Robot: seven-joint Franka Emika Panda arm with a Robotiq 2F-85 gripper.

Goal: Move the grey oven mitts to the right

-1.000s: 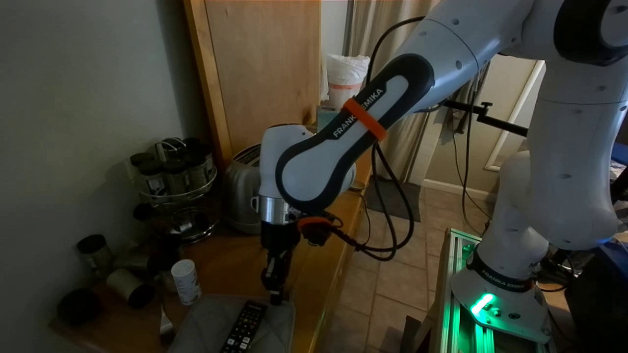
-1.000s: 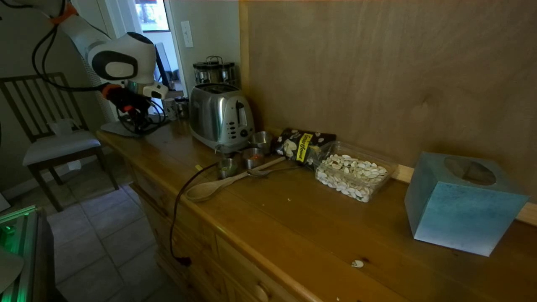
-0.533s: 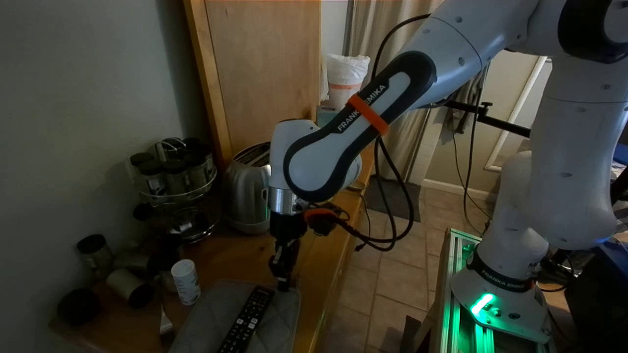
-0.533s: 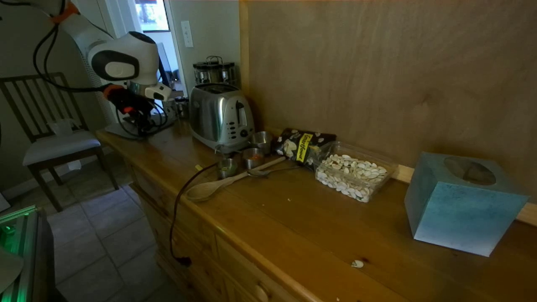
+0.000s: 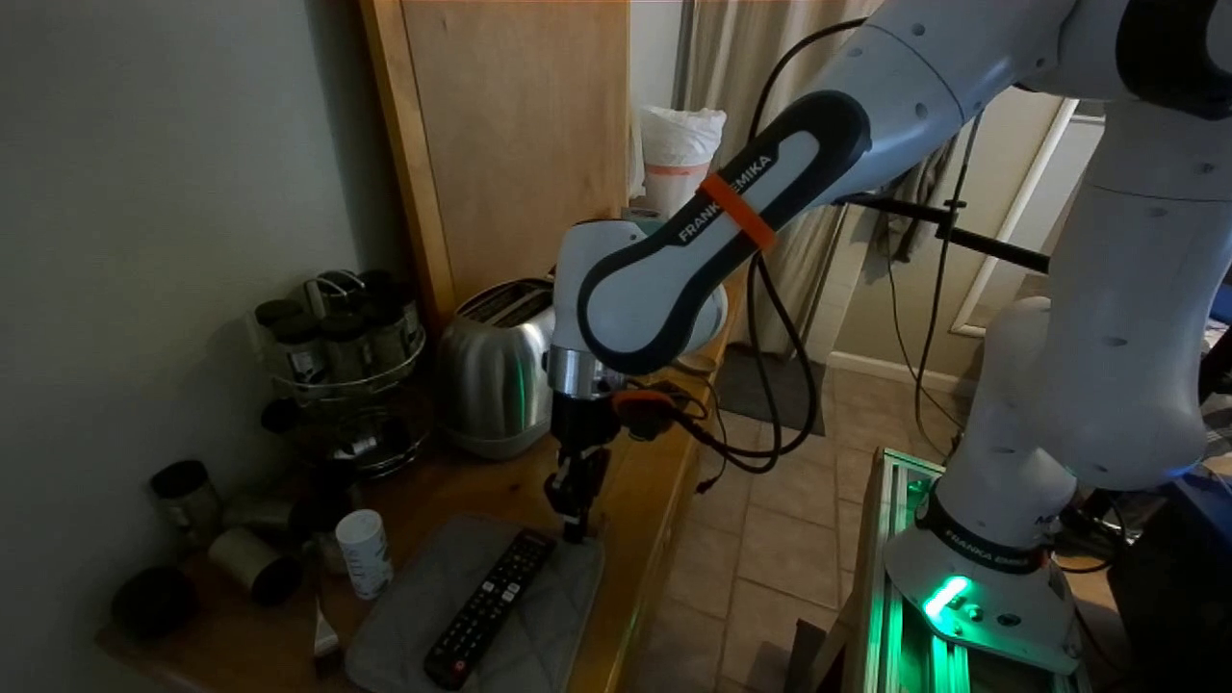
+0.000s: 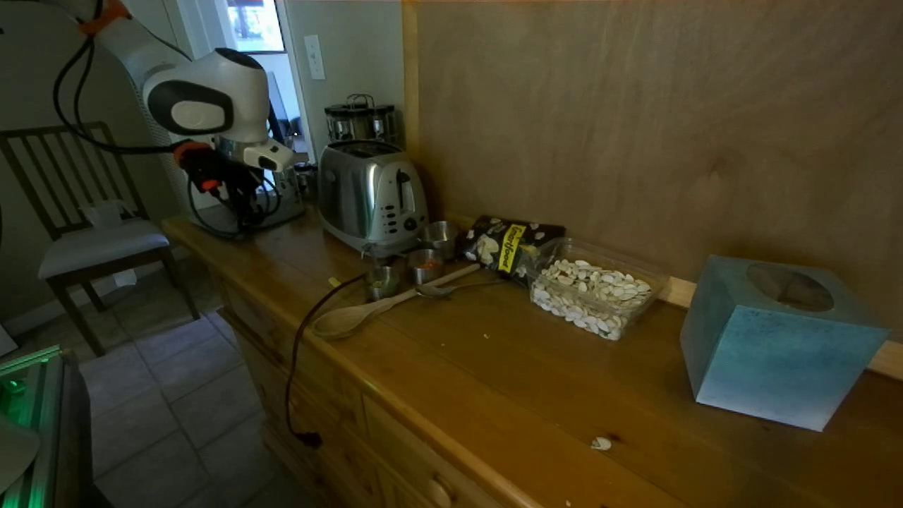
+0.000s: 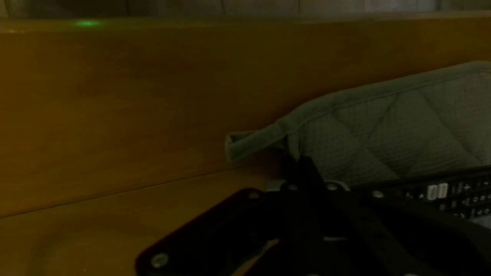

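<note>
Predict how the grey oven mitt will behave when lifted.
The grey oven mitt will probably sag like cloth: in the wrist view its quilted fabric puckers where the shut jaws pinch it. It looks thin, so likely light, though the remote control lying on it may add load. The remote control could slide off if the mitt tilts.

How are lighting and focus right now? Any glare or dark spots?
Wrist view: very dark, pincer near-black where it grips the grey oven mitt, counter edge soft with a green glint. In an exterior view: dim overall, green base light blown out, green streak on the toaster. In an exterior view: bright pane nearly washed out.
</note>
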